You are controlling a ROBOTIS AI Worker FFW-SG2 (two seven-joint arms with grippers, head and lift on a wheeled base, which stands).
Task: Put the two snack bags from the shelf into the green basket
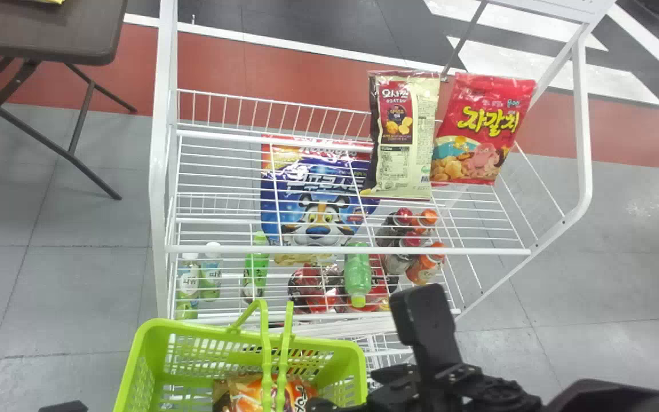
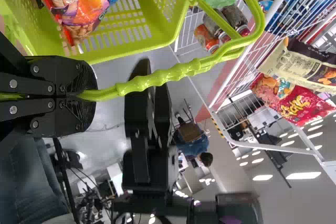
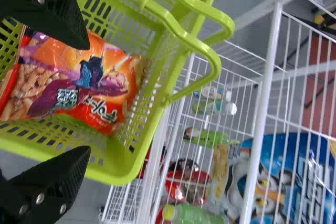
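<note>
The basket point(image 1: 149, 357) sits in front of the rack point(image 1: 161, 171), toward the left of the head view, with its handles point(image 1: 266, 355) raised. The left gripper point(image 1: 63, 407) is at the bottom left; its fingers are closed around the handles, as the left wrist view shows. The right gripper point(image 1: 348, 393) is near the right side of the basket, its fingers spread apart with nothing gripped; in the right wrist view, the orange bag point(image 3: 86, 85) lies inside the basket beyond them. The two snack bags are on the rack's upper shelf, at its right part: the beige bag point(image 1: 412, 137), with a dark left side, stands nearly upright, and the red bag point(image 1: 481, 131) is just to its right, leaning so that its top slants right. Left of them and lower, behind shelf wires, is the big blue bag point(image 1: 318, 194) with a tiger face. Lower in the rack, two small white-capped bottles point(image 1: 190, 277) are at the left, with a slim green bottle point(image 1: 256, 266) to their right. Red packs point(image 1: 309, 286) come next, then a pale green bottle point(image 1: 358, 274) with its yellow-green cap toward the robot. Further right and a little farther back is a cluster of dark and orange bottles point(image 1: 409, 240) with red and orange caps. A dark table point(image 1: 49, 34) with folding legs stands on the floor beyond, at the upper left.
</note>
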